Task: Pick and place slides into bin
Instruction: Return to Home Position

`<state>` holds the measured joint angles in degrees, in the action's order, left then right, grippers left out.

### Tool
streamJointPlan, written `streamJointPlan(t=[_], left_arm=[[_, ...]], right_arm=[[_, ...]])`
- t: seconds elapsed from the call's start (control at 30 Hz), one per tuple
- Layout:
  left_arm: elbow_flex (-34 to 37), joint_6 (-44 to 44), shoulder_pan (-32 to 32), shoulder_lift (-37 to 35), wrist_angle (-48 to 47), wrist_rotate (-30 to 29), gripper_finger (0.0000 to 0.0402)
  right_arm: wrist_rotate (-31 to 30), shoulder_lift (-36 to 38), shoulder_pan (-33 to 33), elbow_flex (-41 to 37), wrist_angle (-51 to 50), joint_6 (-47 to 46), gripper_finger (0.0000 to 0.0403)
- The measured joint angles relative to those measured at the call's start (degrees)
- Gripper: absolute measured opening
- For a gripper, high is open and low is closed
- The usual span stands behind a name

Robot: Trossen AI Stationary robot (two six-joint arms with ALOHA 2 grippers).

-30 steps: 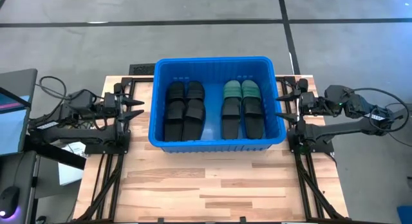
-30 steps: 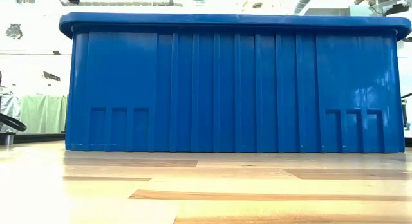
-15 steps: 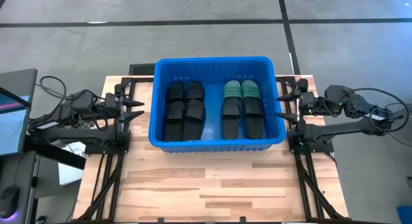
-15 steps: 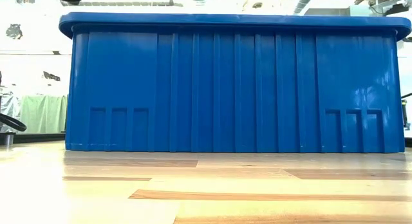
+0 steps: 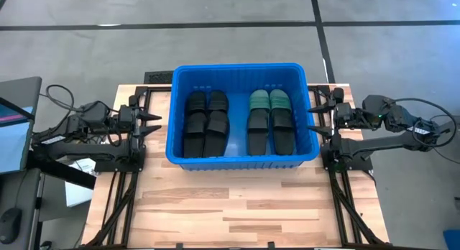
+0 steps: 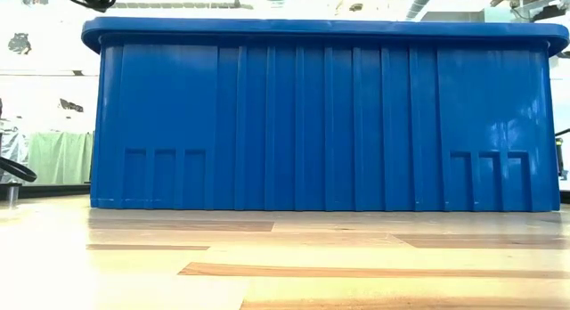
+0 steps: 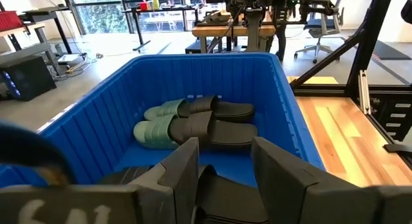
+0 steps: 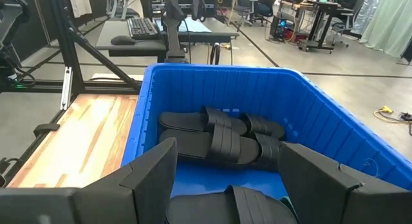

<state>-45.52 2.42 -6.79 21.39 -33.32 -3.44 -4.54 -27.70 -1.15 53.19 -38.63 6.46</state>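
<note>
A: Left pincer (image 5: 155, 122): partly open, nothing between fingers. Parked just outside bin (image 5: 171, 113), at left wall, aimed inward.
B: Right pincer (image 5: 314, 115)?
A: Same. Partly open, empty, just outside right wall, facing in. Mirrored pose.
B: And slides?
A: All visible ones inside bin. Black slides (image 5: 206, 124) in two columns across left half. Teal pair (image 5: 269, 100) in right half, at end away from bare bench (image 5: 230, 207) stretch. Black pair (image 5: 271, 135) next to teal, butted against or overlapping, cannot tell which. None seen on bench.
B: Low view?
A: Useless for contents. Only ribbed bin wall, standing flat on bench.
B: Looks like placing done, then. Only parking left, by this read.
A: Agreed. Both arms clear of rim, not touching anything.
B: Handling notes in case of re-pick?
A: Probably light, rubbery, flexible. Expect bending at sole, no breakage risk. Likely grippy surface, not slick.
B: Grasp point?
A: Across wide strap, one finger under arch, one on top. Fallback: sole edge at mid-length, pinched sideways.
B: Risks?
A: Tight packing. Chance of dragging a neighbour when lifting by strap. Would take topmost first, straight up, clear of rim before any sideways move.
</note>
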Motion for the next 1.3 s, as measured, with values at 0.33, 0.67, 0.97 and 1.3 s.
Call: streamJointPlan(t=[0.33,0.67,0.97,1.3], left_arm=[[0.0,-0.1,0.0,0.0,-3.8,0.0,0.0133],[0.0,-0.6,0.0,0.0,-7.7,0.0,0.0133],[0.0,-16.8,0.0,0.0,-2.7,-0.7,0.0133],[0.0,-10.8,0.0,-0.5,4.9,-1.5,0.0133]], right_arm=[[0.0,0.0,0.0,0.0,0.0,0.0,0.0256],[0.0,0.0,0.0,0.0,0.0,0.0,0.0256],[0.0,0.0,0.0,0.0,0.0,0.0,0.0256],[0.0,0.0,0.0,0.0,0.0,0.0,0.0256]])
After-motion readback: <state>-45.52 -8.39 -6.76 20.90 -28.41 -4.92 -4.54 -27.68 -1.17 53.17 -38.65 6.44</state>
